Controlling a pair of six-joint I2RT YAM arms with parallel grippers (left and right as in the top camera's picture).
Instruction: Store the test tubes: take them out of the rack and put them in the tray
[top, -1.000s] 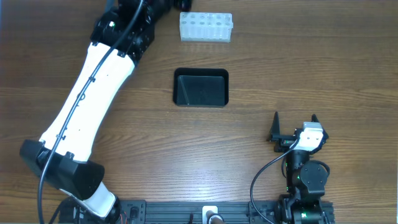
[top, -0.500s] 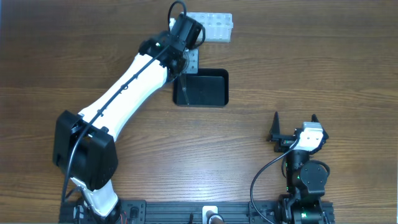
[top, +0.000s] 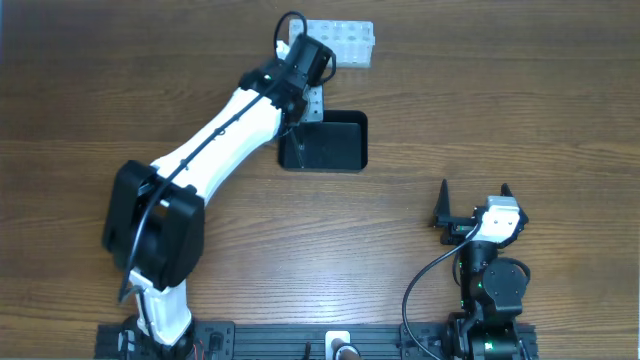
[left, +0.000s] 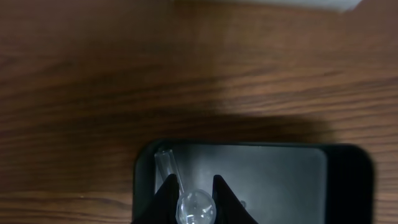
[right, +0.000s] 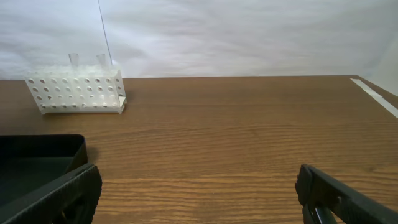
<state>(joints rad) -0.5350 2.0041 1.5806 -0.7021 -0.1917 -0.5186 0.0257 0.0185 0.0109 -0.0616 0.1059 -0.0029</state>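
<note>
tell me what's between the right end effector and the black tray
Nothing: only bare wooden table lies between the right end effector and the tray, seen in the top view.

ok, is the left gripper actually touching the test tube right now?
Touching. The left wrist view shows the test tube's rounded end pinched between the left gripper's two fingers, no gap on either side, over the black tray.
</note>
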